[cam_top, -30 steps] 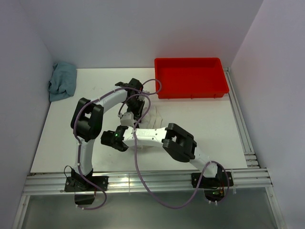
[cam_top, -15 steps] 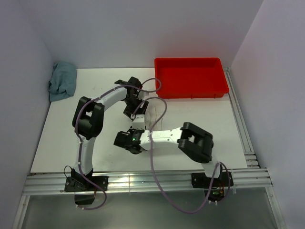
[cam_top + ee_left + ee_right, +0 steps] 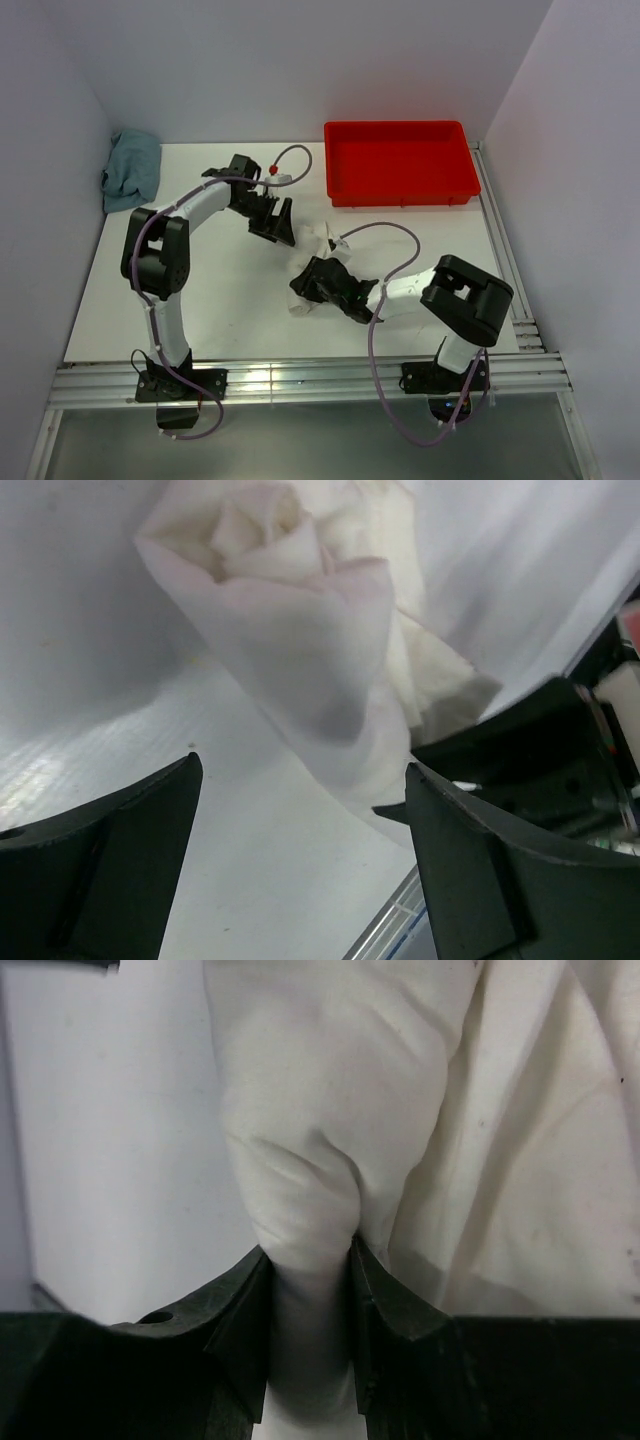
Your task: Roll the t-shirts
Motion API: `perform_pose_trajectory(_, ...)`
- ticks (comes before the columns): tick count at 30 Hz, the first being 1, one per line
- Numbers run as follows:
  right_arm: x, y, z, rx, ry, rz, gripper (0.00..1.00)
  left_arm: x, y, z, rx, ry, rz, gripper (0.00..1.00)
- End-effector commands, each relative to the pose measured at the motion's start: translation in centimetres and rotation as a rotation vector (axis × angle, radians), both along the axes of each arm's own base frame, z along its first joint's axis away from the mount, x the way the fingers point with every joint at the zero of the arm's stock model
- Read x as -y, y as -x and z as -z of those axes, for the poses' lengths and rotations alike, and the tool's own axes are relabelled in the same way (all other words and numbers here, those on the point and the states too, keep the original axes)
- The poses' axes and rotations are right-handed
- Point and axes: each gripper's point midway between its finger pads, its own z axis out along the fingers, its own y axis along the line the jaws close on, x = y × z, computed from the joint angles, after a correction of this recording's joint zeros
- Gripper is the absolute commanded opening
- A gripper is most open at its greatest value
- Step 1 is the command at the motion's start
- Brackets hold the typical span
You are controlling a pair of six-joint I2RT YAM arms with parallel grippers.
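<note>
A cream-white t-shirt (image 3: pixel 324 241) lies rolled into a loose bundle mid-table. The left wrist view shows the roll's spiral end (image 3: pixel 290 600) just past my left gripper (image 3: pixel 300 780). That gripper is wide open with nothing between its fingers. In the top view the left gripper (image 3: pixel 282 226) sits just left of the bundle. My right gripper (image 3: pixel 306 286) is at the bundle's near end. In the right wrist view it (image 3: pixel 308 1260) is shut on a thick fold of the t-shirt (image 3: pixel 330 1080).
A red bin (image 3: pixel 400 185) stands at the back right. A crumpled blue-green cloth (image 3: pixel 132 168) lies in the back left corner. An aluminium rail (image 3: pixel 300 380) runs along the near edge. The right arm's dark body (image 3: pixel 540 750) shows beside the roll.
The left gripper opened, let go of the t-shirt and rose a little. The right gripper closed on the t-shirt's near end, and its elbow swung right.
</note>
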Motion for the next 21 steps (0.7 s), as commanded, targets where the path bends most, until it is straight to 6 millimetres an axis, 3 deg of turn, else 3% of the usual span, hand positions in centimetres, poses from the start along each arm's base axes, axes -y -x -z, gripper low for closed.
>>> perform_pose_trajectory(1,-0.9,1.9,1.5,-0.096,-0.145,-0.092,0.36,1.5,1.5,-1.3,0.055,0.145,0.089,0.87)
perform_pose_trajectory(2,-1.4,1.7,0.6,-0.08,-0.207,-0.095,0.36,1.5,1.7,-1.1,0.053,0.156,0.092,0.88)
perform_pose_trajectory(4,-0.5,2.3,1.9,-0.132,-0.249,-0.085,0.36,1.7,2.3,-0.6,0.046,0.19,0.101,0.88)
perform_pose_trajectory(5,-0.8,2.0,0.9,-0.109,-0.313,-0.088,0.36,1.7,2.4,-0.1,0.041,0.19,0.101,0.88)
perform_pose_trajectory(10,0.5,2.9,2.6,-0.19,-0.424,-0.061,0.36,1.4,2.4,2.4,0.023,0.166,0.083,0.88)
perform_pose_trajectory(21,2.0,4.1,4.8,-0.291,-0.505,-0.006,0.35,3.0,2.3,4.3,0.008,0.138,0.107,0.89)
